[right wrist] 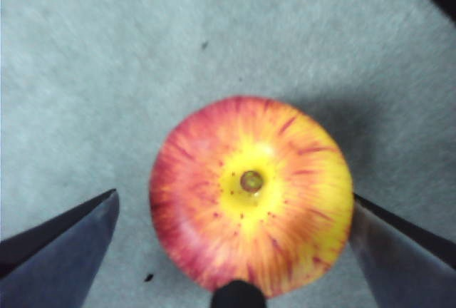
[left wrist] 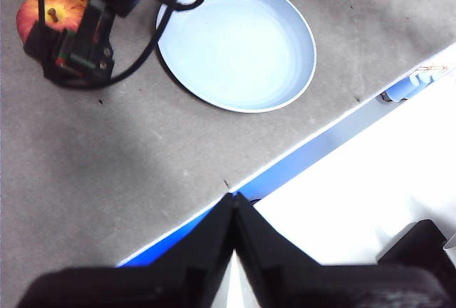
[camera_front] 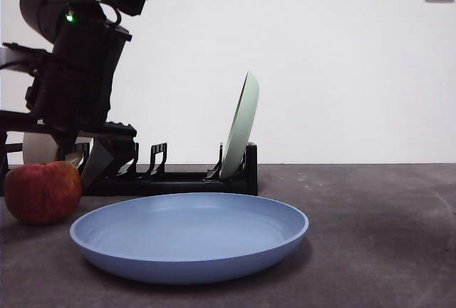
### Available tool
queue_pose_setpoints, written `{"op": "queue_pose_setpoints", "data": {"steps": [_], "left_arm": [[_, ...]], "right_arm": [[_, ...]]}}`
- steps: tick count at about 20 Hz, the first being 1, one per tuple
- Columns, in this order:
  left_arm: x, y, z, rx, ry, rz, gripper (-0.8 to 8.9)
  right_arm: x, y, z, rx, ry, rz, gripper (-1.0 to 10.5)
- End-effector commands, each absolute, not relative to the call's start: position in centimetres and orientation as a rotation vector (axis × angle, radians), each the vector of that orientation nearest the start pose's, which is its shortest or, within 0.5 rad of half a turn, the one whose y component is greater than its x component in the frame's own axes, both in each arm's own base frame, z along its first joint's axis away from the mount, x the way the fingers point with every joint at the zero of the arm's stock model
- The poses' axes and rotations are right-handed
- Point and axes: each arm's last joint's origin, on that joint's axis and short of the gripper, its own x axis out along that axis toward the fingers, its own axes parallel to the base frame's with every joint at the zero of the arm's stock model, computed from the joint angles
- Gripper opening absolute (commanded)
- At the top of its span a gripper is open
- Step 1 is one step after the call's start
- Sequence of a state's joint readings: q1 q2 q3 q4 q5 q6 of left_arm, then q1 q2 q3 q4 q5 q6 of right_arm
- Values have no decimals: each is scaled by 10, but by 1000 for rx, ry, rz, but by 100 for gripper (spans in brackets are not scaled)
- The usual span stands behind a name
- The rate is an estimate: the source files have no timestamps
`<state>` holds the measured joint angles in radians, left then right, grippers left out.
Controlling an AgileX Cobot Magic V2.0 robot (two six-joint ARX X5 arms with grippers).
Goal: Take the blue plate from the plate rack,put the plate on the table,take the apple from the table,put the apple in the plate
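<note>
The blue plate lies flat on the table, in front of the plate rack; it also shows in the left wrist view. The apple stands upright on the table left of the plate, apart from it. My right gripper hangs open just above the apple, one jaw on each side, not touching. In the front view it is the dark arm at left. My left gripper is shut and empty, high over the table's edge, far from the plate and apple.
A pale green plate stands upright in the rack's right end. A cream plate shows partly behind the right arm. The table's edge with a blue strip runs below the left gripper.
</note>
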<state>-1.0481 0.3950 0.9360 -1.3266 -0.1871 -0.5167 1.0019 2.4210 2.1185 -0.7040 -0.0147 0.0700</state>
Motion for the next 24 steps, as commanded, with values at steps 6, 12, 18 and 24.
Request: {"op": "queue_pose_setpoints", "data": {"steps": [6, 12, 18, 24], "left_arm": [[16, -17, 314, 16, 832, -625, -7], [16, -18, 314, 13, 839, -638, -7], [16, -18, 314, 16, 838, -641, -6], [16, -18, 314, 15, 838, -639, -6]], "right_arm": [[281, 444, 172, -427, 945, 865, 226], [281, 444, 164, -415, 969, 823, 57], [276, 434, 200, -422, 950, 817, 62], [254, 413, 264, -525, 858, 788, 62]]}}
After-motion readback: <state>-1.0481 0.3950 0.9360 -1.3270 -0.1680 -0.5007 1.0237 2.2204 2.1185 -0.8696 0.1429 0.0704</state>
